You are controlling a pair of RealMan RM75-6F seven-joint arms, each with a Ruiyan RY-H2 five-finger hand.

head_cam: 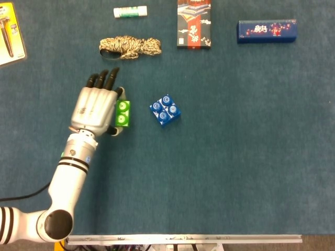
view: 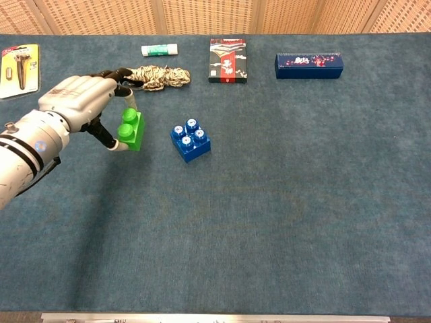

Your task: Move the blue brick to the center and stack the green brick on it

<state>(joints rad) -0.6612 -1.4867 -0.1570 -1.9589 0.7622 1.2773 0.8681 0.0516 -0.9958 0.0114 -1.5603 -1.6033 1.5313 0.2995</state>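
Note:
My left hand (head_cam: 97, 108) (view: 86, 108) holds the green brick (head_cam: 123, 114) (view: 130, 129) between thumb and fingers, lifted off the blue-green cloth. The brick hangs a short way left of the blue brick (head_cam: 165, 110) (view: 190, 140). That blue brick, with round studs on top, lies on the cloth near the middle, turned at an angle. A gap of cloth separates the two bricks. My right hand shows in neither view.
Along the far edge lie a coil of rope (head_cam: 130, 46), a white glue stick (head_cam: 130, 11), a red and black box (head_cam: 194, 23), a dark blue box (head_cam: 267, 30) and a yellow packaged tool (head_cam: 9, 32). The table's front edge (head_cam: 183, 239) runs below.

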